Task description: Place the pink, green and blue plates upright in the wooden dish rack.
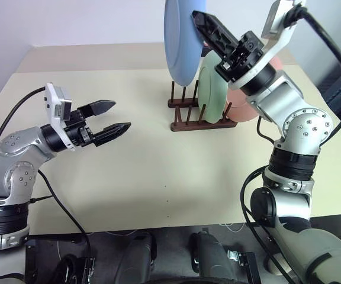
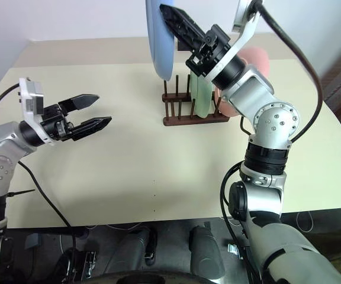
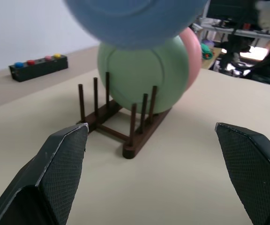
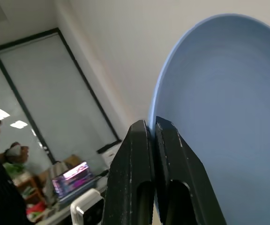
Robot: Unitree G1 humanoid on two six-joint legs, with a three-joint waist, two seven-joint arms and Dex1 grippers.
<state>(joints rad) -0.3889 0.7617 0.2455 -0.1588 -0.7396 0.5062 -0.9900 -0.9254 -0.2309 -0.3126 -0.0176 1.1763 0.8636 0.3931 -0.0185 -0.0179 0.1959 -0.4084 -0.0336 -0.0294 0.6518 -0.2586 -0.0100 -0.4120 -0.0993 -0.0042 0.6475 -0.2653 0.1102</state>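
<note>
Item: round pale-blue plate (image 1: pixel 182 41), upper centre of the head view. We hold it upright by its rim in the right pincer (image 1: pixel 199 20), which is clenched on the plate's edge. The plate hangs above the rack and clear of it, edge-down, which we judge suits lowering it between pegs.

Item: small dark brown wooden dish rack (image 1: pixel 201 121) with two base rails and thin upright pegs, on the beige surface (image 1: pixel 158 177), centre right of the frame. Empty pegs stand at its left end, below the blue plate; we take that as the free slot.

Item: round mint-green plate (image 1: pixel 212 89), upright in the rack, leaning between pegs.

Item: round pink plate (image 1: pixel 244 106), upright behind the green one, largely hidden by the right arm.

Item: left pincer (image 1: pixel 112 120), left of frame, released and holding nothing, aimed towards the rack and well apart from it.

Item: small black box with coloured buttons (image 3: pixel 38 66), far behind the rack in the left wrist view; not part of the task.

Status, as we judge it: two plates racked, the blue one remaining.
</note>
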